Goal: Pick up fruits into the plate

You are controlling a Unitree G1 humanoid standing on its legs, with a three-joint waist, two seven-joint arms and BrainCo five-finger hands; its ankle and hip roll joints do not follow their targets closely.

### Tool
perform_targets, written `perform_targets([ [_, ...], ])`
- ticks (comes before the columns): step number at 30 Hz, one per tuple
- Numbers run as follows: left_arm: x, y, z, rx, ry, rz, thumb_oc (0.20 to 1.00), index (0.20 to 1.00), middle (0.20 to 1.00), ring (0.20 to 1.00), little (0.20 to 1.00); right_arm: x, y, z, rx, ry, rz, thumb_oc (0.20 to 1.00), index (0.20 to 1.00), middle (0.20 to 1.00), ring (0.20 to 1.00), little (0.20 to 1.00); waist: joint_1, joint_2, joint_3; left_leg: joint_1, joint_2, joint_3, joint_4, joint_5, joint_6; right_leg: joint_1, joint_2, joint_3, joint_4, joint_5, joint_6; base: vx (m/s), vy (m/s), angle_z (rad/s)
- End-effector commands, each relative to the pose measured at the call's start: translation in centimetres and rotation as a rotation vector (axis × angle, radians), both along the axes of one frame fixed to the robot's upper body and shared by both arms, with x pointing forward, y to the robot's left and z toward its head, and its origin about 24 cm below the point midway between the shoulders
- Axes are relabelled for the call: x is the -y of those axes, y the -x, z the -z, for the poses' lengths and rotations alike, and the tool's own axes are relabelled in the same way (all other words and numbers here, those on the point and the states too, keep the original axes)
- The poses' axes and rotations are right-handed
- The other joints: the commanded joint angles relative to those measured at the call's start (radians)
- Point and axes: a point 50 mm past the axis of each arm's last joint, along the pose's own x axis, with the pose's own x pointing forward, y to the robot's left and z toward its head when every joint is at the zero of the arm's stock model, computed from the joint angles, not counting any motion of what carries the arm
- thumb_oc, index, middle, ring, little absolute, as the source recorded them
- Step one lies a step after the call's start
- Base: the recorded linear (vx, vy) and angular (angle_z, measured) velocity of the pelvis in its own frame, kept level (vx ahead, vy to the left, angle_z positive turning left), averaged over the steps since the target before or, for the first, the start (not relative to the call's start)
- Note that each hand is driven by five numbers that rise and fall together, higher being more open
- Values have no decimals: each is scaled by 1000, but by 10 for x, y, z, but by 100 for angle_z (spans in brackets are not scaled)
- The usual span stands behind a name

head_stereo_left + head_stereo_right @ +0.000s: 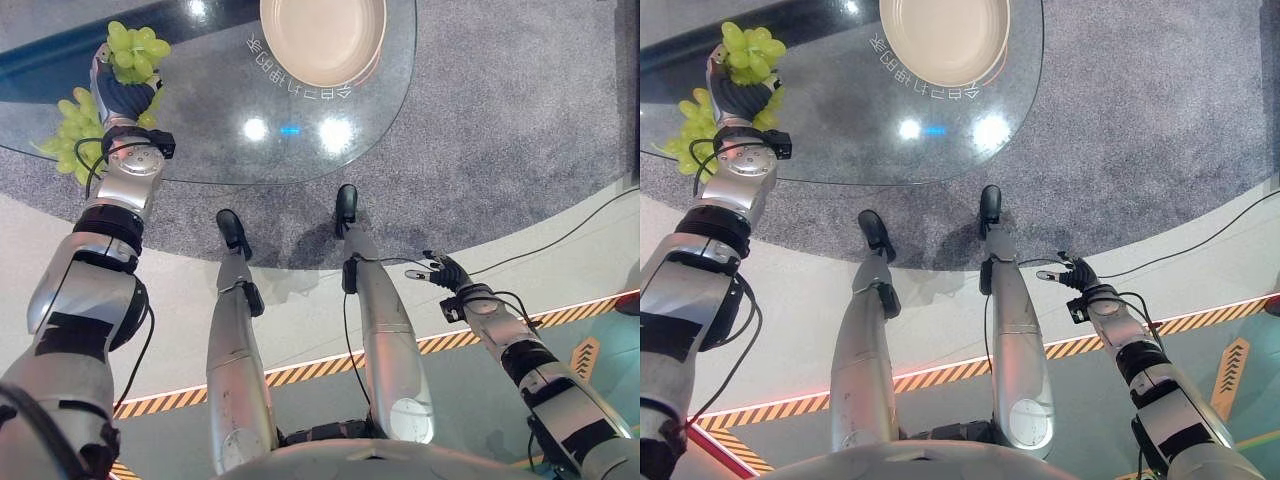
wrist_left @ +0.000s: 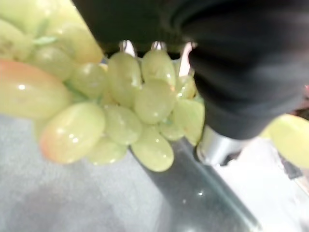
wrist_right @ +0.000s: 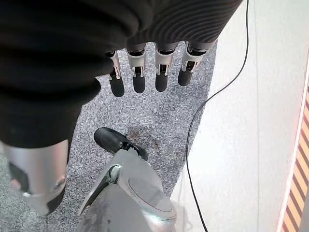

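Grapes (image 1: 138, 50): green bunch, glossy, clasped in left hand (image 1: 122, 92) fingers, lifted over glass counter (image 1: 200, 140).
2nd bunch (image 1: 72, 135): on counter, partly hidden behind wrist.
Plate (image 1: 322, 38): beige, cut off at top.
Right hand (image 1: 445, 270): fingers straight, apart, beside leg.

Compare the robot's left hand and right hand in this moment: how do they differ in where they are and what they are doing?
The left hand is up over the glass table, while the right hand is beside the leg, away from the table. The left hand is closed round a bunch of green grapes; the right hand holds nothing, its fingers relaxed. Both wear the same dark ribbed cover.
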Motion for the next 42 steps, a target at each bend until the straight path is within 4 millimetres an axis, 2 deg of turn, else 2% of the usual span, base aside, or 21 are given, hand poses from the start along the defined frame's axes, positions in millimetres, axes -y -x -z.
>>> perform_targets([
  [1, 6, 2, -6, 94, 104, 99, 200, 200, 200, 200, 200, 8, 29, 21, -55, 42, 24, 1000, 1000, 1000, 1000, 1000, 2, -33, 15, 0, -99, 66, 21, -94, 18, 51, 47, -6, -66, -32, 47, 0, 0, 0],
  [7, 25, 4, -13, 225, 237, 255, 200, 200, 200, 200, 200, 7, 30, 16, 29, 92, 27, 1000, 1000, 1000, 1000, 1000, 3, -31, 15, 35, -102, 78, 22, -100, 21, 85, 40, -12, -65, -36, 47, -20, 9, 3],
  [12, 37, 14, -9, 325, 341, 398, 200, 200, 200, 200, 200, -3, 32, 6, 159, 95, 19, 1000, 1000, 1000, 1000, 1000, 19, -37, 15, 125, -105, 87, 4, -112, 23, 179, 29, -32, -71, -46, 51, -45, -27, 2],
  [16, 42, 24, 2, 345, 357, 476, 200, 200, 200, 200, 200, -14, 34, -3, 239, 31, 10, 1000, 1000, 1000, 1000, 1000, 36, -33, 15, 232, -102, 91, -21, -122, 24, 280, 18, -49, -75, -65, 56, -17, -46, 2],
  [23, 45, 48, 40, 320, 413, 603, 200, 200, 200, 200, 200, -24, 30, -30, 352, -65, -59, 1000, 1000, 1000, 1000, 1000, 80, -14, 15, 497, -92, 86, -96, -127, 19, 545, -17, -72, -115, -95, 68, 54, -24, 4],
  [26, 56, 68, 68, 256, 448, 693, 200, 200, 200, 200, 200, -28, 25, -54, 398, -90, -162, 1000, 1000, 1000, 1000, 1000, 100, 14, -70, 604, -85, 77, -146, -125, 11, 668, -29, -91, -171, -107, 63, 154, 20, 4],
  [27, 56, 68, 68, 255, 449, 692, 200, 200, 200, 200, 200, -28, 25, -54, 398, -90, -163, 1000, 1000, 1000, 1000, 1000, 99, 14, -72, 602, -86, 77, -150, -120, 11, 666, -29, -91, -175, -102, 62, 162, 26, 12],
  [29, 67, 82, 86, 206, 452, 750, 200, 200, 200, 200, 200, -34, 22, -73, 427, -139, -258, 1000, 1000, 1000, 1000, 1000, 112, 29, -137, 673, -77, 69, -181, -120, 7, 751, -31, -107, -206, -113, 58, 162, 20, 10],
  [32, 76, 88, 97, 162, 475, 791, 200, 200, 200, 200, 200, -40, 13, -92, 450, -215, -329, 1000, 1000, 1000, 1000, 1000, 131, 34, -197, 726, -75, 53, -196, -120, 7, 812, -35, -114, -222, -113, 57, 181, -16, 4],
  [33, 79, 88, 102, 141, 488, 811, 200, 200, 200, 200, 200, -48, 6, -100, 457, -269, -362, 1000, 1000, 1000, 1000, 1000, 141, 35, -230, 746, -75, 46, -203, -120, 8, 834, -36, -119, -228, -112, 55, 153, -44, 3],
  [38, 99, 93, 112, 42, 493, 993, 200, 200, 200, 200, 200, -82, -2, -128, 485, -360, -537, 1000, 1000, 1000, 1000, 1000, 164, 39, -328, 819, -66, 31, -217, -129, 11, 909, -35, -128, -227, -129, 48, 170, -47, 6],
  [42, 111, 95, 103, 5, 463, 1125, 200, 200, 200, 200, 200, -103, -6, -144, 431, -472, -674, 1000, 1000, 1000, 1000, 1000, 177, 42, -369, 879, -58, 32, -229, -144, 13, 971, -35, -137, -237, -140, 47, 87, -18, 4],
])
